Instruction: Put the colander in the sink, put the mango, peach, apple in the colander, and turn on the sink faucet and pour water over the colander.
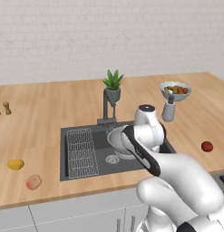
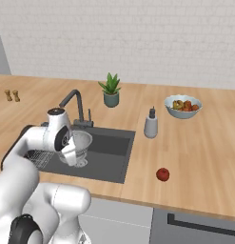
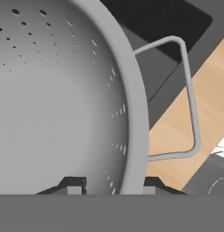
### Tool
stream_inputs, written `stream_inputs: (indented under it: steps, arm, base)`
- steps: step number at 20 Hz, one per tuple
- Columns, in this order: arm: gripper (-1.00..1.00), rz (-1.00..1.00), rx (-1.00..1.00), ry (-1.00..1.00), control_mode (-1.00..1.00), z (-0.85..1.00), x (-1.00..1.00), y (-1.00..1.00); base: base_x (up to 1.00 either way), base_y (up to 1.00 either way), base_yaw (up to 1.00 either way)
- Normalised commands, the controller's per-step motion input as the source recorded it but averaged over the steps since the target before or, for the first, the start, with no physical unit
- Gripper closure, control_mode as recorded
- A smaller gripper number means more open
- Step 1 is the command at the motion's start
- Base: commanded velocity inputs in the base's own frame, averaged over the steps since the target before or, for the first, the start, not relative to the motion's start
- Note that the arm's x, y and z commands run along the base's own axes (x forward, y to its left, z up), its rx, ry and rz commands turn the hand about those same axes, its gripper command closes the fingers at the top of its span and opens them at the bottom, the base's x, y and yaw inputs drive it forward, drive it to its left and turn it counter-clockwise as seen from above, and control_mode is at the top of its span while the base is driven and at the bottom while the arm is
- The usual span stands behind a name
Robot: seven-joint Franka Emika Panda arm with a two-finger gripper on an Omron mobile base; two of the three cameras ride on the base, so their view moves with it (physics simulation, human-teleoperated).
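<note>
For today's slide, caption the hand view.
Claw open astride the colander rim, over the sink.

The sink is set into a wooden counter. A wire rack lies along the sink's left side, with the round drain just right of it. The colander sits inside the sink, partly hidden behind the robot arm. The faucet rises at the sink's back edge, a potted plant just behind it. Left of the sink lie the mango and the peach. Right of the sink lies the apple; behind it stand a soap bottle and a bowl of fruit.
</note>
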Motion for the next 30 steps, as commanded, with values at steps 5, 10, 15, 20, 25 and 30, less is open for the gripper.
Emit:
stream_inputs:
  steps: [5,10,15,20,25,30]
  arm:
    - [1.0,-0.02,0.0,0.0,-1.0,-0.21,0.23,-0.03]
    - [1.0,-0.02,0.0,0.01,-1.0,-0.17,0.42,0.0]
    - [1.0,0.04,0.02,0.07,-1.0,-0.15,0.39,-0.15]
    - [1.0,0.12,0.01,0.1,-1.0,-0.29,0.12,-0.03]
    - [1.0,0.08,0.0,0.0,-1.0,-0.28,0.28,0.0]
    - [1.0,0.01,0.0,0.02,-1.0,-0.22,0.4,0.22]
  base:
    - [0.0,0.0,0.0]
    - [0.0,0.0,0.0]
    - [0.0,0.0,0.0]
    - [0.0,0.0,0.0]
    - [0.0,0.0,0.0]
    - [0.0,0.0,0.0]
